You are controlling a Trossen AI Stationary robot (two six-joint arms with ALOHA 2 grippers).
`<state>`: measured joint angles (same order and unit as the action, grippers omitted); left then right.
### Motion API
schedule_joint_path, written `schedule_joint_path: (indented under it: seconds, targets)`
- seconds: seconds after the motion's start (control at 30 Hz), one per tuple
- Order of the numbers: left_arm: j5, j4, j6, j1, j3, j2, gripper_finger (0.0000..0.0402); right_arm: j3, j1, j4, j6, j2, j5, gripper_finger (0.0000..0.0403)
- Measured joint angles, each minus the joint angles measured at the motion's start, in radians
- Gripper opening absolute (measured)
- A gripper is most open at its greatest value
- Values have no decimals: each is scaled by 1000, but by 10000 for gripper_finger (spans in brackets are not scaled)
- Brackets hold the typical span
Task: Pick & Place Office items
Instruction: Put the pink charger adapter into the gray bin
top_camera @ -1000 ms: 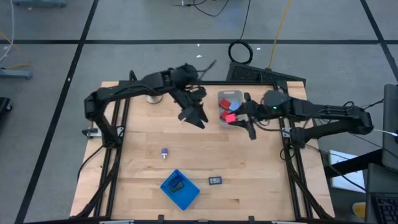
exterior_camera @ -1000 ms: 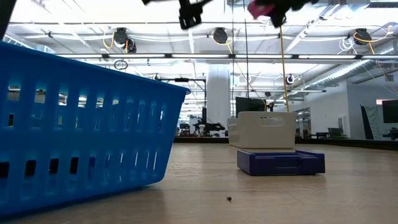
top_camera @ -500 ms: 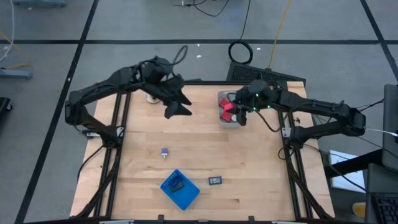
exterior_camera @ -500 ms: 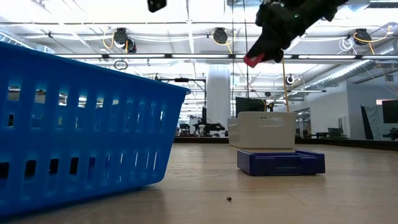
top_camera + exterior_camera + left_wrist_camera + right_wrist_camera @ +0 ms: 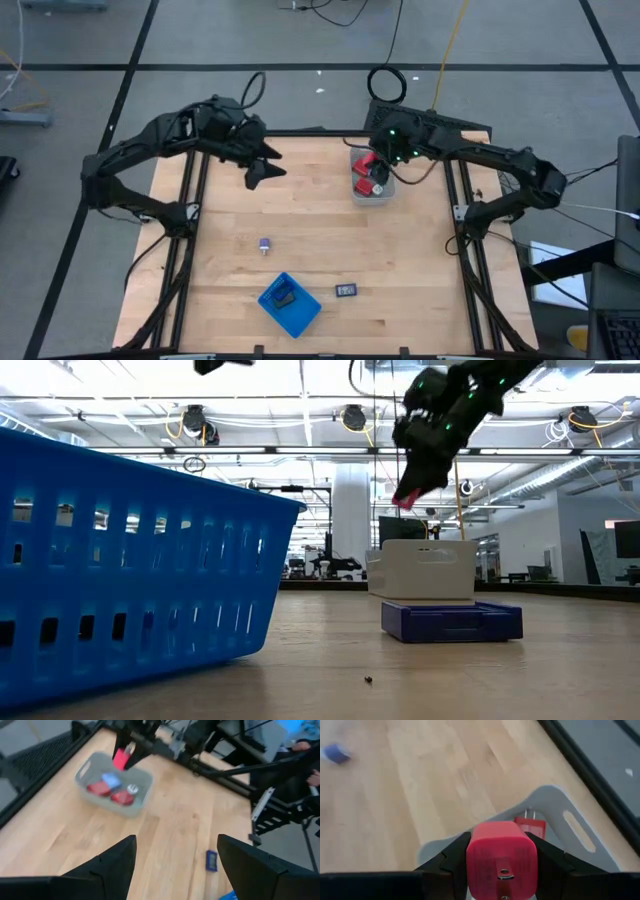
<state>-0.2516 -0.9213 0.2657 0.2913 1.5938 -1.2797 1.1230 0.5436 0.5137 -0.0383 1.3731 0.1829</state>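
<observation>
The right gripper (image 5: pixel 502 865) was clamped on a red block (image 5: pixel 502 857) above the clear bin (image 5: pixel 372 192) — several pieces already inside. Left gripper (image 5: pixel 172 865) hovered open, empty — a purple bit (image 5: pixel 264 245) and a black rectangle (image 5: pixel 345 290) were left on the table (image 5: pixel 400 270).

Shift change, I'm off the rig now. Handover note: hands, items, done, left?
Right hand: shut on a red block, hovering over the clear bin at the table's far edge.
Left hand: open, empty, raised over the far-left part of the table.
Done: red blocks and a pale blue piece already in the bin.
Left: release the held block; small purple piece mid-table, flat black rectangle near the front edge, dark item in the blue tray.
</observation>
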Motion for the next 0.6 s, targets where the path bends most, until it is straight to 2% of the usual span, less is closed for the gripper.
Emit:
schedule_joint_path:
  seconds: [0.4,0.6]
  targets:
    - [86,257,225,-28,-456,336,258,2,50,8,-29,123,1,146]
    - [132,318,326,-61,-600,466,251,2,66,-15,-34,165,1,146]
